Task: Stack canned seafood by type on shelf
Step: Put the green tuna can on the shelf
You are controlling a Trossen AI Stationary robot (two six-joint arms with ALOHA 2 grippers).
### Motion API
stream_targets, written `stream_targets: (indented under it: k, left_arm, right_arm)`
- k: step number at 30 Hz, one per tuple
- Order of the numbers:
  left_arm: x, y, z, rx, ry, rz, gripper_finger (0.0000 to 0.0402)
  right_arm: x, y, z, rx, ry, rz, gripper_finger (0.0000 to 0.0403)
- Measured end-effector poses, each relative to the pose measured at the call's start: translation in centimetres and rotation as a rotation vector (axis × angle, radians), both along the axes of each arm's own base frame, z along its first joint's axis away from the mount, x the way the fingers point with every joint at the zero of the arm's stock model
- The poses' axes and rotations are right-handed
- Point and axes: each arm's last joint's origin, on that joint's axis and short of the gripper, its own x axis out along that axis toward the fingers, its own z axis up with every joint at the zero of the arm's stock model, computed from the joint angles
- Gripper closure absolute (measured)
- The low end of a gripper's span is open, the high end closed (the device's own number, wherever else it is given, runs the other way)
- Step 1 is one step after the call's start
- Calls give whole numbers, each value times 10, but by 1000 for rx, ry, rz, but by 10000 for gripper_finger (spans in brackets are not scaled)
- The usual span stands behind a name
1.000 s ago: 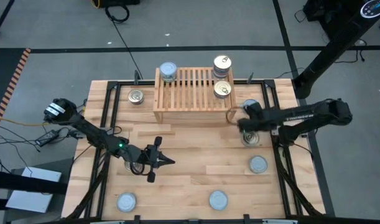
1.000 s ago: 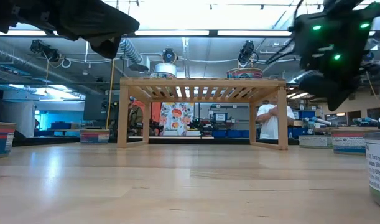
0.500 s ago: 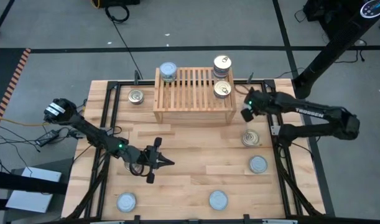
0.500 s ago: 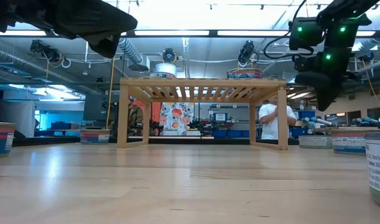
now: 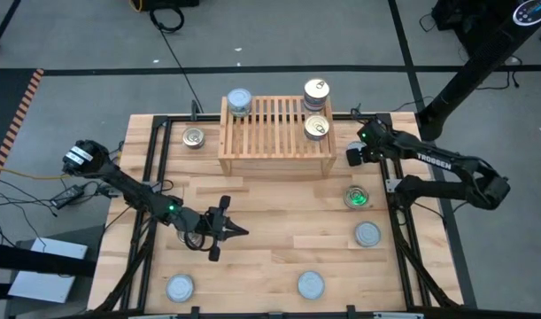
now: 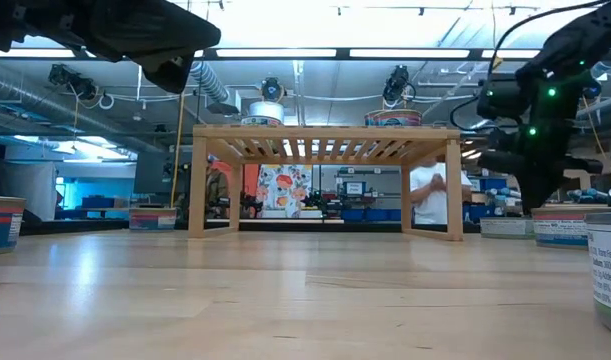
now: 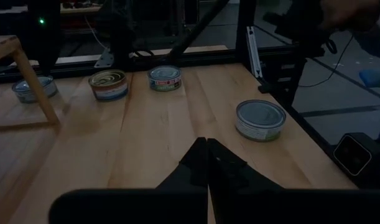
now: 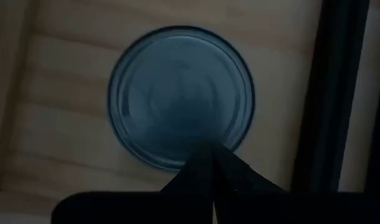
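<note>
Shifted up-frame from the gold-lidded tin (image 5: 355, 197), right claw (image 5: 351, 156) hangs pressed together over a silver tin (image 8: 181, 96), hidden from overhead. Left claw (image 5: 238, 231), pressed together, idles lower left. Shelf (image 5: 274, 124) carries at least four tins.

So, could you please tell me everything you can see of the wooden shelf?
The wooden shelf is a light, box-like stand at the far middle of the tabletop, with a slatted top, open sides and an open space underneath. It stands upright and level. At least four tins rest on top: a silvery-blue-lidded tin at its far left corner and golden pull-tab tins along its right side, the far ones stacked. Neither gripper touches it; the right gripper hovers just off its right end.
</note>
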Motion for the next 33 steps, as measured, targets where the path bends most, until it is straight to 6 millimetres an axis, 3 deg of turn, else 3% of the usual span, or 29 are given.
stream_targets:
  k: [14, 33]
  left_arm:
    - [0, 0, 0, -3, 0, 5, 401]
    - [0, 0, 0, -7, 2, 6, 401]
  right_arm:
    - [3, -8, -10, 92, 45, -50, 403]
    - [4, 24, 3, 372, 166, -42, 402]
